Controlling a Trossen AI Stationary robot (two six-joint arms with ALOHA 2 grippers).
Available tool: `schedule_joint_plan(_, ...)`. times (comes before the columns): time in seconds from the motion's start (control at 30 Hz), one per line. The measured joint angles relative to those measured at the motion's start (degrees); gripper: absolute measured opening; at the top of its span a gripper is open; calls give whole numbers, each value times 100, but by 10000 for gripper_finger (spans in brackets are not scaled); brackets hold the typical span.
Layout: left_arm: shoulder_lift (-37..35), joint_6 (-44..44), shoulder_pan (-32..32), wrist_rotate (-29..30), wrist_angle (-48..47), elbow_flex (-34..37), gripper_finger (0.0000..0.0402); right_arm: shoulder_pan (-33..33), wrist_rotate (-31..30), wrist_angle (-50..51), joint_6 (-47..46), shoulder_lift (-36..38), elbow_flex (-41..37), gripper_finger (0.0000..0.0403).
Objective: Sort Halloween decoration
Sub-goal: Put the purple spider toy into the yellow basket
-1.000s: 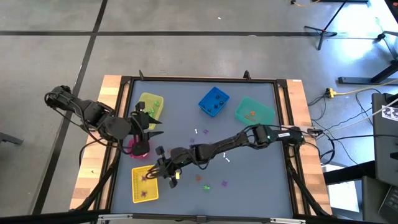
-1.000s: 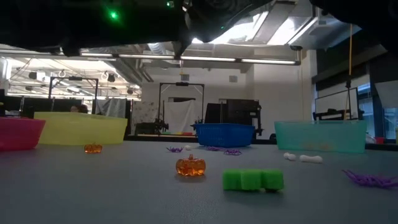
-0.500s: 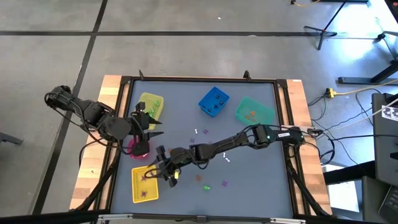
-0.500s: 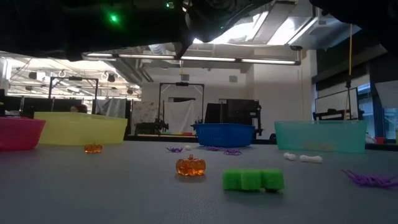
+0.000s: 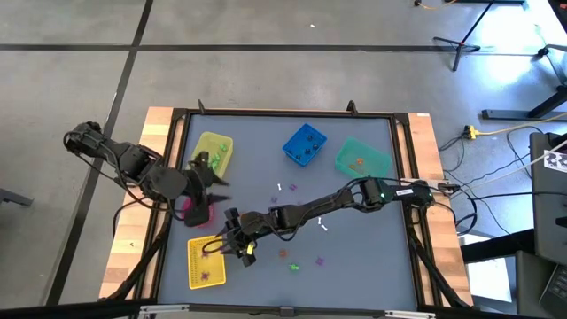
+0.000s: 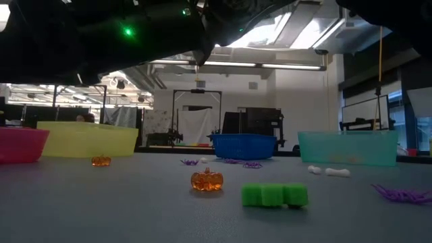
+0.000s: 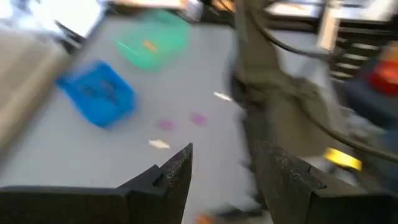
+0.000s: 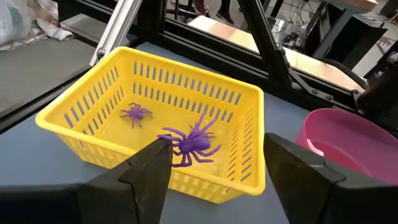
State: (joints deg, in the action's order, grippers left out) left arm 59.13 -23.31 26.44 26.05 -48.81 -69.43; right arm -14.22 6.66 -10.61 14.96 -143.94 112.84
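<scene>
The right gripper has just spread its fingers wide and holds nothing; a large purple spider is now falling into the yellow basket at the desk's front left corner, where two others lie. That piece looks nearly sorted. The left gripper, fingers apart and empty, has shifted over the pink bowl. Pumpkins, a green block and other trinkets wait mid-desk.

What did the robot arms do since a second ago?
The right gripper opened over the yellow basket, and a purple spider is now falling in. The left gripper shifted a little above the pink bin. The other bins and loose trinkets stayed put.
</scene>
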Motion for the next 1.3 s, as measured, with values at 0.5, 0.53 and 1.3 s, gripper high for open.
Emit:
schedule_joint_plan(0.5,546,-3450,1539,-1205,-862,7,159,0,0,11,-8,0,0,250)
schedule_joint_plan(0.53,651,-3534,1672,-1142,-861,7,159,0,0,11,-9,0,0,250)
schedule_joint_plan(1.3,3162,-7015,2725,189,-1088,7,159,0,0,9,-9,0,0,250)
